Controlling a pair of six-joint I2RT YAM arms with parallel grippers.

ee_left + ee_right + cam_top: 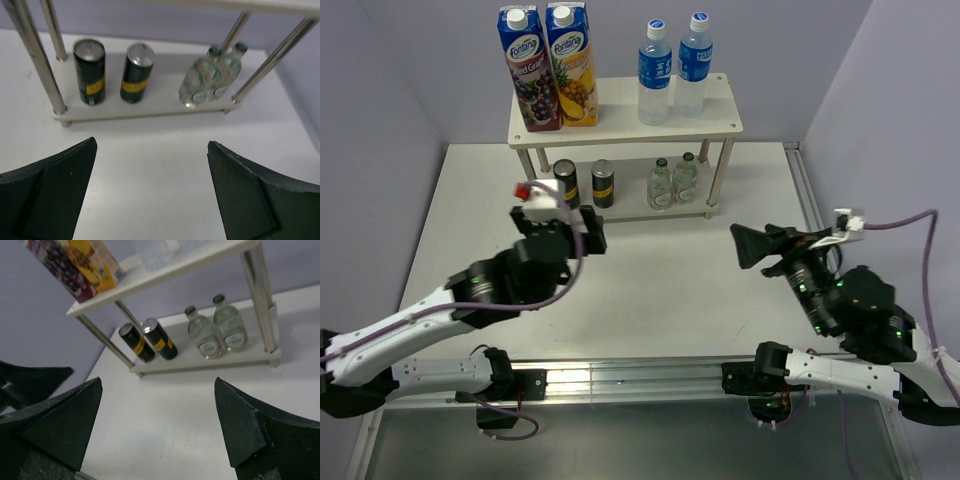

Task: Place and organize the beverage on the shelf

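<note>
Just left tool [151, 145] near shelf [140, 112] edge

Bright, even overhead light, soft shadows — left wrist view blurred (short bottles [199, 82] smeared).

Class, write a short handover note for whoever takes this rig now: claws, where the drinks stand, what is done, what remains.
Left claw open, empty, facing the lower board. Right claw open, empty.
Shelf: water bottles top right, juice cartons top left; cans lower left, short bottles lower right.
Done: all eight drinks shelved in pairs.
Left: probably only pulling the arms back.
</note>
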